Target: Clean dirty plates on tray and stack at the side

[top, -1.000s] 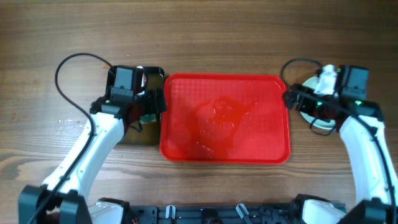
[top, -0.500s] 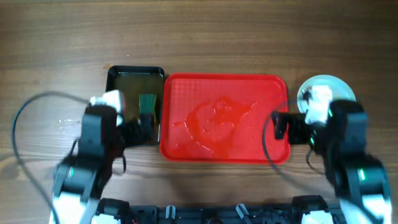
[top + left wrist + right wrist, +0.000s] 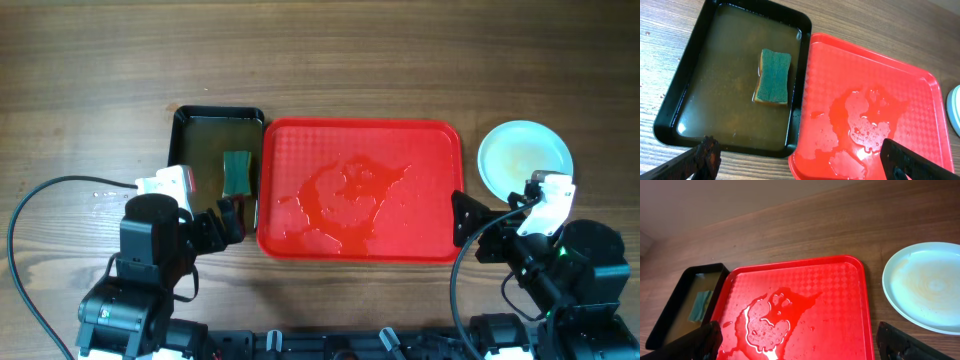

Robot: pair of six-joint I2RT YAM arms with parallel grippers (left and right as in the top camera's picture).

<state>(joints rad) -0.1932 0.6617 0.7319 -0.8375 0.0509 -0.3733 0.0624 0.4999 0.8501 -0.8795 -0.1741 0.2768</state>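
Left gripper [image 3: 805, 162] is held wide open, nothing in it; right gripper [image 3: 807, 342] is likewise spread and empty. Within the last second both arms are drawn back to the near edge, the left from the black tray [image 3: 218, 112], the right from the plates [image 3: 525, 158]. The plates are left just right of the tray [image 3: 440, 140]; their count cannot be told. The tray is bare but for a puddle [image 3: 350, 195]. The sponge [image 3: 773, 76] is left soaking. Task is judged essentially done. No writing is legible.

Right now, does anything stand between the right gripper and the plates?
Nothing visible does. The plates lie on bare table right of the tray; the open right gripper hangs close by.
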